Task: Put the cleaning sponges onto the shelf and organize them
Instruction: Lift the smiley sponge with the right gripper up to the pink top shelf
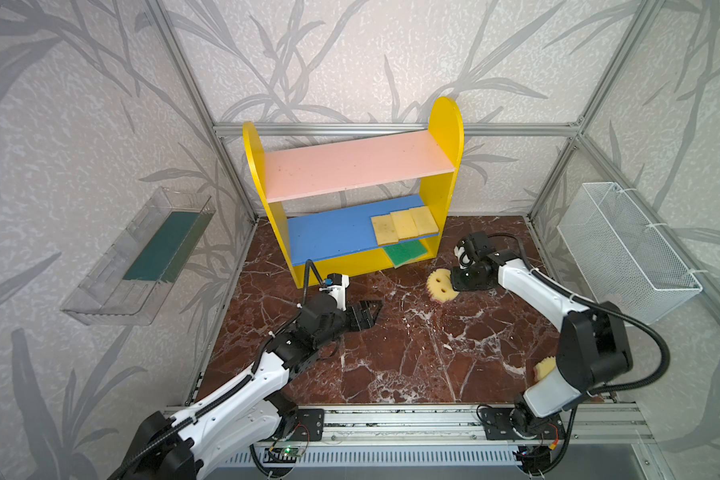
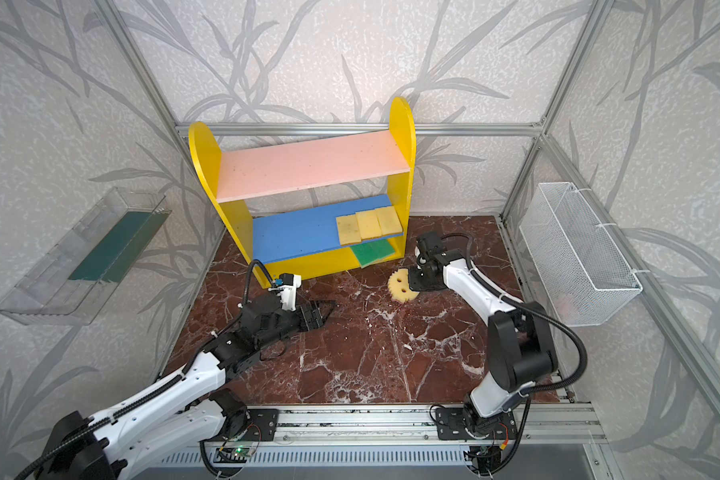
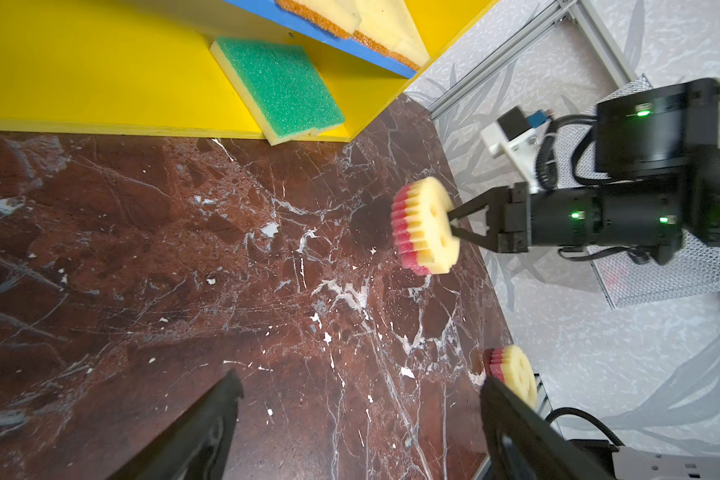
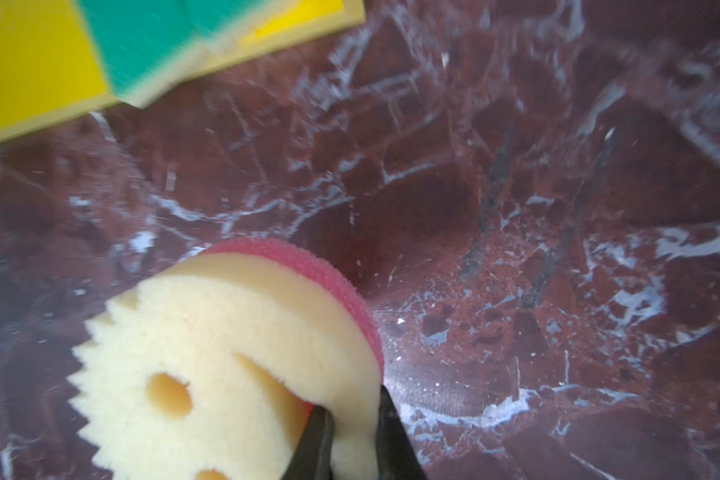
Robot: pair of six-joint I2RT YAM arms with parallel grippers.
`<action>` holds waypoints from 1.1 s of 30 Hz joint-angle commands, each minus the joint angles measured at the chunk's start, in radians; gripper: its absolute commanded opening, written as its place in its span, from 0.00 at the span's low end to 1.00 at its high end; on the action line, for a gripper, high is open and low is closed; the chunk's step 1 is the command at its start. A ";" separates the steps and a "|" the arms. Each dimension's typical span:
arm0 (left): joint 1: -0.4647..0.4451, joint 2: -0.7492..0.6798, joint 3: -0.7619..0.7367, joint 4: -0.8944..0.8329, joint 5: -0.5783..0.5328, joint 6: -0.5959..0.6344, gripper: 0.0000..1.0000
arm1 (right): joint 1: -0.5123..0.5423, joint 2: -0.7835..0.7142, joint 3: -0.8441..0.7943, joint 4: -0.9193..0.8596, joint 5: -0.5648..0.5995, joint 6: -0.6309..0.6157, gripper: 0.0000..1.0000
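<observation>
On the shelf [image 1: 350,166], blue board, 3 o'clock end: three yellow sponges [image 1: 405,226]; green sponge [image 1: 404,252] on base below. Right end effector [image 3: 453,226] clamped on smiley sponge [image 1: 439,286] at its 3 o'clock; left end effector [image 1: 373,316] apart.

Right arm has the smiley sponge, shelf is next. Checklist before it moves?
1. Right gripper jaws pinch the smiley sponge at its edge: ok.
2. Smiley sponge clear of the table: ok.
3. Bare room on the blue board beside the three yellow sponges: ok.
4. Green sponge fully on the yellow base: not ok, a corner overhangs the front.
5. Left gripper open, empty, off to the side: ok.
</observation>
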 commanded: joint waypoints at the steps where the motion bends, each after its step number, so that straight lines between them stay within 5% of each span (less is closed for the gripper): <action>1: 0.006 -0.041 0.034 -0.084 -0.030 0.003 0.92 | 0.041 -0.137 0.045 -0.022 0.009 0.026 0.16; 7: 0.007 -0.070 0.052 -0.128 -0.043 0.010 0.91 | 0.102 -0.268 0.200 -0.029 0.033 0.024 0.16; 17: 0.006 -0.070 0.074 -0.184 -0.064 0.060 0.89 | 0.154 -0.162 0.582 0.069 0.022 -0.027 0.12; 23: 0.006 -0.076 0.052 -0.186 -0.087 0.092 0.89 | 0.155 0.069 0.974 0.007 0.032 -0.072 0.12; 31: 0.005 -0.052 0.035 -0.149 -0.079 0.110 0.89 | 0.154 0.574 1.769 -0.290 0.086 -0.107 0.12; 33: 0.005 -0.047 0.031 -0.144 -0.079 0.115 0.89 | 0.154 0.596 1.757 -0.263 0.115 -0.115 0.12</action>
